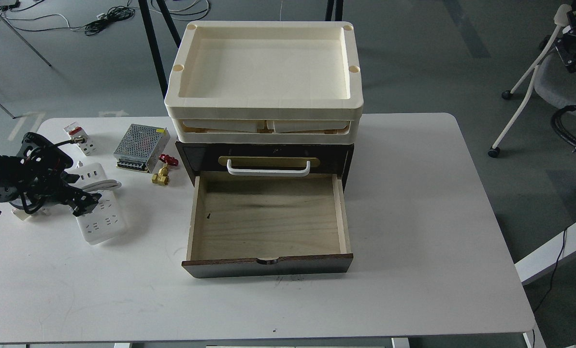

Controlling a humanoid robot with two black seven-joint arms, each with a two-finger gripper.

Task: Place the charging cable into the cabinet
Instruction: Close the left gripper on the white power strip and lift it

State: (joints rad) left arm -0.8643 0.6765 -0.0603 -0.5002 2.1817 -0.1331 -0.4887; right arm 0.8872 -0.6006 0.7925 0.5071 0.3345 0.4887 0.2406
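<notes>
A white table (413, 203) with rounded corners fills most of the head view, standing on a grey floor. Beyond its far edge, black cables (109, 17) lie coiled on the floor at the upper left, and black table legs rise behind the cabinet. To the right of the table stands a white-framed wheeled chair (534, 82).

The cabinet (264, 159), dark brown, sits at the middle of the table toward the far edge. Its lower drawer (268, 222) is pulled fully out toward the near edge, showing a bare pale wood floor. The drawer above is closed and carries a white bar handle (268, 168) on a brass plate. Cream plastic trays (264, 77) are stacked on top.

Near the far left corner lie a small white plug adapter (81, 139) with a red button, a silver perforated power supply box (141, 147) and a brass valve (163, 171) with a red handle, the valve just left of the cabinet.

The charging cable (99, 212) lies flat on the table by the left edge, well left of the open drawer, its thick white cord curving across its far end. The left gripper (82, 200) comes in from the left edge and sits over the charging cable's left side; its dark fingers overlap the white body, but I cannot tell whether the jaws are apart or closed on it. The right arm is not visible.
</notes>
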